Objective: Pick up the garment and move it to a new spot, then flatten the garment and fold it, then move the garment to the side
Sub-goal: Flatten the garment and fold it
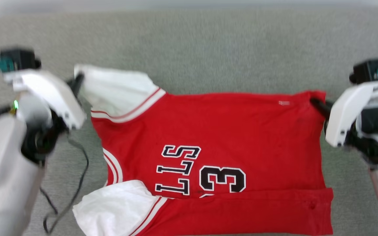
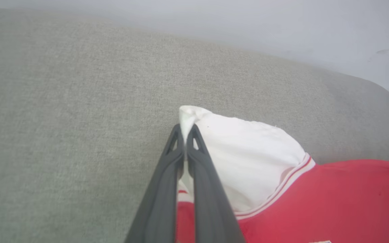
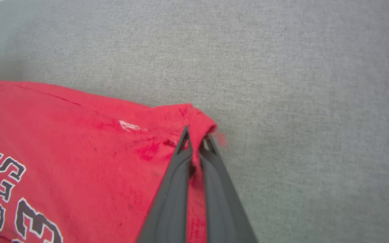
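Observation:
The garment (image 1: 228,131), a red jersey with white sleeves and black white-outlined lettering, lies spread on the grey fabric surface (image 1: 208,46), its near edge folded over. My left gripper (image 1: 77,82) is shut on the tip of the far white sleeve (image 2: 248,158), pinching the cloth between its fingers (image 2: 162,189). At the far right, my right gripper (image 1: 317,103) is shut on the red hem corner (image 3: 198,118), with cloth bunched between its fingers (image 3: 174,189). The second white sleeve (image 1: 116,206) lies at the near left.
A thin black cable (image 1: 77,183) hangs by my left arm (image 1: 2,177) over the grey surface. A pale wall (image 2: 282,23) rises behind the surface's far rounded edge. Grey fabric stretches beyond the jersey on the far side.

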### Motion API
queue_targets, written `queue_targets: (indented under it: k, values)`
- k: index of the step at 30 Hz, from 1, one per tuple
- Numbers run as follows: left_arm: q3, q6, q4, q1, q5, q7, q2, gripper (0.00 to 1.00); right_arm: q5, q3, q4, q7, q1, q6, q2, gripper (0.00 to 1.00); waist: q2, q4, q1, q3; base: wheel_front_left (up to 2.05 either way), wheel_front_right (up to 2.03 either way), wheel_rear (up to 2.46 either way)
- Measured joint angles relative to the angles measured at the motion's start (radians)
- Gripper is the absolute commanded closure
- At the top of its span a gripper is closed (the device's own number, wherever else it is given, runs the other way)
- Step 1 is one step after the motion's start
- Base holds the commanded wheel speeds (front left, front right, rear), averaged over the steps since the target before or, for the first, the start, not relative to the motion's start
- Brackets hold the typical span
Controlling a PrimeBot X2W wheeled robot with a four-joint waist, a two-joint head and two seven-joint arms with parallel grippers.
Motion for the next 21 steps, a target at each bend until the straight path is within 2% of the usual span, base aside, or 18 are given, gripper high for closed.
queue_targets:
  k: [10, 11, 12, 16, 17, 18, 19, 20, 21]
  values:
    - [0.094, 0.098, -0.144, 0.440, -0.094, -0.105, 0.031, 1.00, -0.010, -0.092, -0.131, -0.034, 0.327, 0.000, 0.040, 1.00, 0.0000, 0.013, -0.0001, -0.176, 0.00, 0.00, 0.00]
    - [0.094, 0.098, -0.144, 0.440, -0.094, -0.105, 0.031, 1.00, -0.010, -0.092, -0.131, -0.034, 0.327, 0.000, 0.040, 1.00, 0.0000, 0.013, -0.0001, -0.176, 0.00, 0.00, 0.00]
    - [0.092, 0.114, -0.170, 0.529, -0.114, -0.102, 0.029, 1.00, -0.020, -0.108, -0.151, -0.035, 0.395, 0.000, 0.055, 1.00, 0.0000, 0.014, -0.0002, -0.203, 0.00, 0.00, 0.00]
    - [0.088, 0.146, -0.188, 0.652, -0.144, -0.100, 0.002, 1.00, -0.030, -0.137, -0.157, -0.038, 0.518, 0.000, 0.088, 1.00, 0.0000, 0.013, -0.0002, -0.242, 0.00, 0.00, 0.00]
    - [0.089, 0.151, -0.186, 0.676, -0.151, -0.101, -0.004, 1.00, -0.033, -0.140, -0.154, -0.038, 0.542, 0.000, 0.094, 0.84, 0.0000, 0.012, -0.0003, -0.248, 0.00, 0.00, 0.00]
    - [0.088, 0.155, -0.183, 0.693, -0.160, -0.102, -0.012, 0.83, -0.030, -0.144, -0.151, -0.044, 0.562, 0.000, 0.105, 0.26, 0.0000, 0.012, -0.0003, -0.253, 0.00, 0.00, 0.00]
    - [0.083, 0.158, -0.177, 0.705, -0.160, -0.107, -0.021, 0.50, -0.031, -0.145, -0.147, -0.055, 0.579, 0.000, 0.114, 0.00, 0.0000, 0.011, -0.0003, -0.258, 0.00, 0.00, 0.00]
    - [0.081, 0.160, -0.172, 0.713, -0.159, -0.117, -0.028, 0.01, -0.038, -0.143, -0.142, -0.064, 0.593, 0.000, 0.118, 0.00, 0.0000, 0.011, -0.0003, -0.261, 0.00, 0.00, 0.00]
    - [0.080, 0.163, -0.166, 0.716, -0.153, -0.129, -0.033, 0.00, -0.041, -0.146, -0.139, -0.080, 0.606, 0.000, 0.121, 0.00, 0.0000, 0.012, -0.0002, -0.262, 0.00, 0.00, 0.00]
